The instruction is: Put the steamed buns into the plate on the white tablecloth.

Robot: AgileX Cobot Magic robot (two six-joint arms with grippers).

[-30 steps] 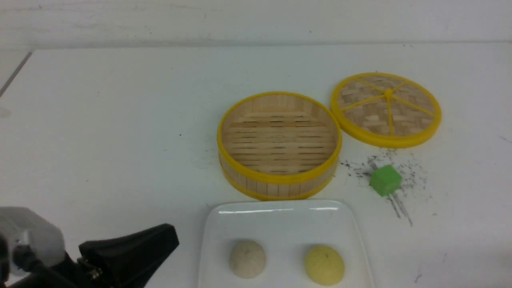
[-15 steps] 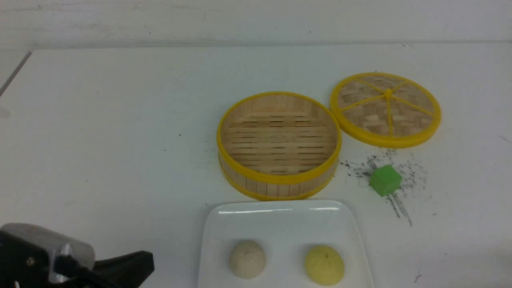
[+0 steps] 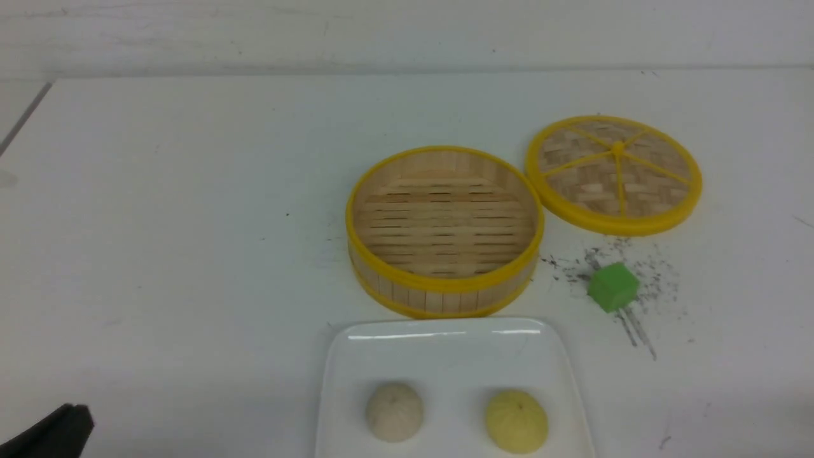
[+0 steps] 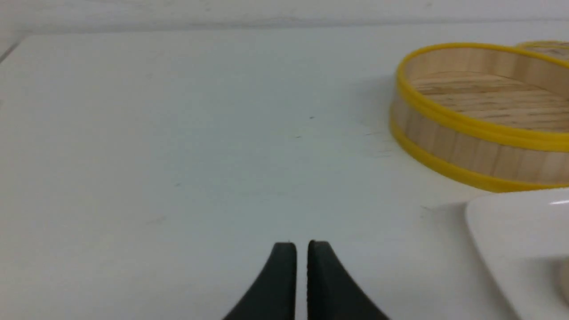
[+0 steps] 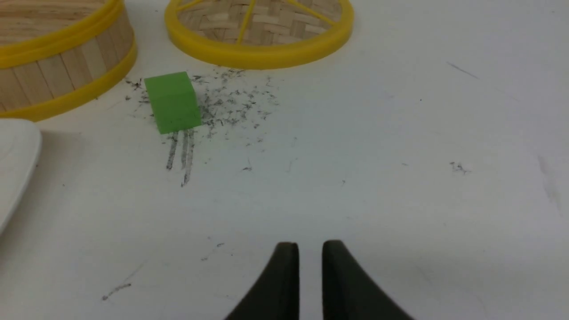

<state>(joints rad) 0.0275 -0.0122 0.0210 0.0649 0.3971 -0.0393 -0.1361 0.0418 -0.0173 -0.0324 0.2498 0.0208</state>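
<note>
Buns (image 3: 394, 412) sit apart on the plate (image 3: 458, 356) in the front view, nearer the bench's near edge than the basket (image 3: 445, 283); the yellow bun (image 3: 516, 421) is toward its right edge from the off-white one. Both look placed, so the job seems done. I judge them light, perhaps soft enough to dent. If one needed moving, I'd take it low across its round sides, pressing lightly, since the dome could slip upward. The glossy plate might let it slide. Only a dark bit of my left jaws shows, at the lower left.

In the left wrist view my left jaws are parted by a narrow gap, with nothing between them, apart from the plate and the basket.

In the right wrist view my right jaws stand slightly wider, still a small opening, holding nothing and touching nothing I can see. The green cube (image 5: 173, 103) lies well apart from them.
</note>
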